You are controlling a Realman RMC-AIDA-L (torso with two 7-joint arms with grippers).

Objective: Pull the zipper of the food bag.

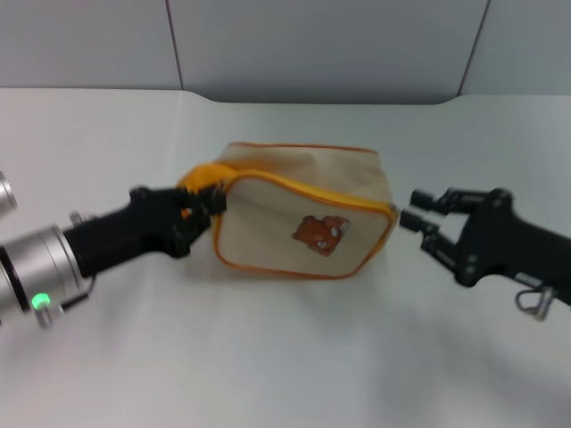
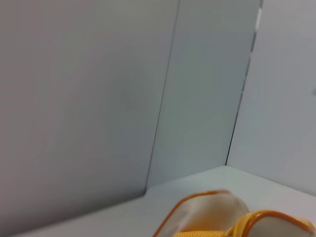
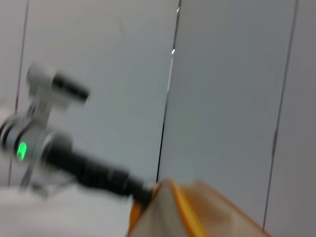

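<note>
Two pincers flank the food bag (image 1: 303,223) on the worktop (image 1: 268,357) — left pincer (image 1: 207,207) at its orange end, grip unclear, right pincer (image 1: 417,214) barely open — so hold the soft canvas gently and pinch only the small tab.

You have a plain white table (image 1: 268,357) running back to a grey panelled wall (image 1: 312,45), and the only thing lying on it is the cream food bag (image 1: 303,214), resting near its middle.
</note>
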